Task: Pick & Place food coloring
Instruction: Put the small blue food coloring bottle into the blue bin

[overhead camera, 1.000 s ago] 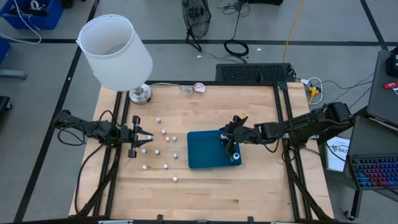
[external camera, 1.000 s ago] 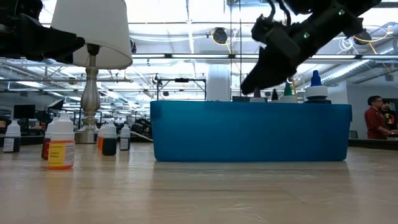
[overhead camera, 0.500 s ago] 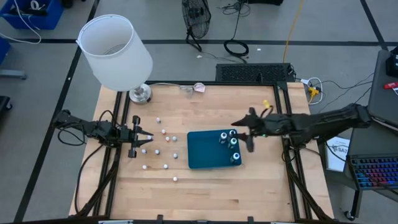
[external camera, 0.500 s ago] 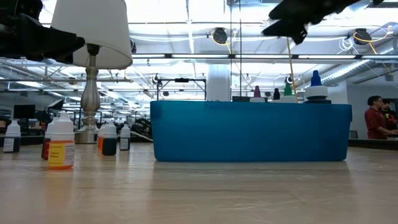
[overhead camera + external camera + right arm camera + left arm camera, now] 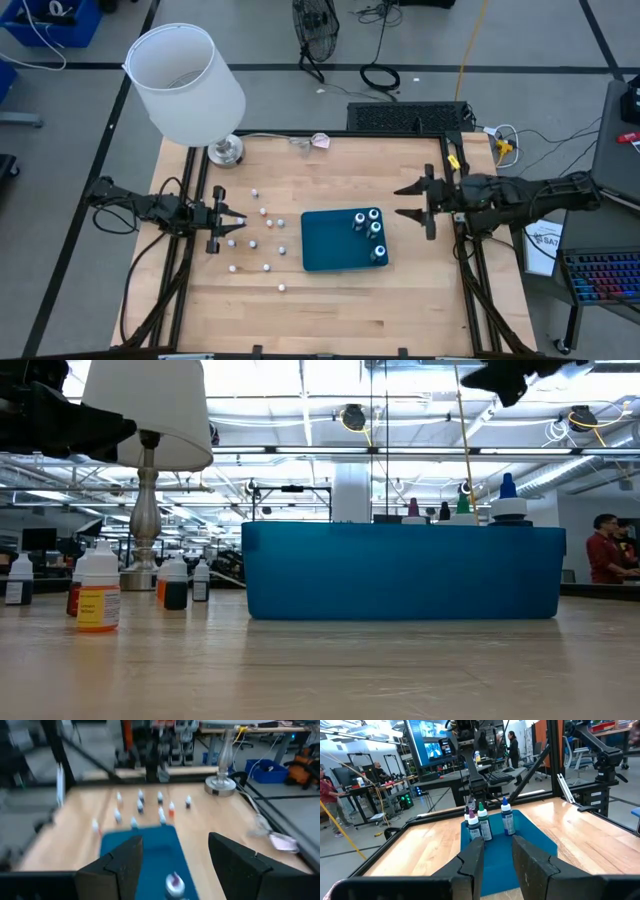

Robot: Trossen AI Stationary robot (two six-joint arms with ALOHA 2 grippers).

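Several food coloring bottles (image 5: 372,232) stand upright in the teal-blue tray (image 5: 330,250) at mid table; their tips show above its wall (image 5: 463,503). Several more small white-capped bottles (image 5: 266,222) stand loose on the wood left of the tray. My right gripper (image 5: 402,201) hangs open and empty above the table, right of the tray, pointing at it; in its wrist view (image 5: 175,862) the tray (image 5: 140,845) lies ahead. My left gripper (image 5: 238,218) waits open at the table's left, among the loose bottles, facing the tray (image 5: 505,845).
A white-shaded lamp (image 5: 185,85) stands on its metal base (image 5: 224,150) at the far left corner. A small clear wrapper (image 5: 318,141) lies at the far edge. Bare wood shows along the near side and right of the tray. A person (image 5: 600,550) is in the room behind.
My right gripper has risen from over the bottles in the tray and drawn back toward the table's right edge, tipping from slanting down to nearly level. The bottles it hid stand uncovered in the tray.
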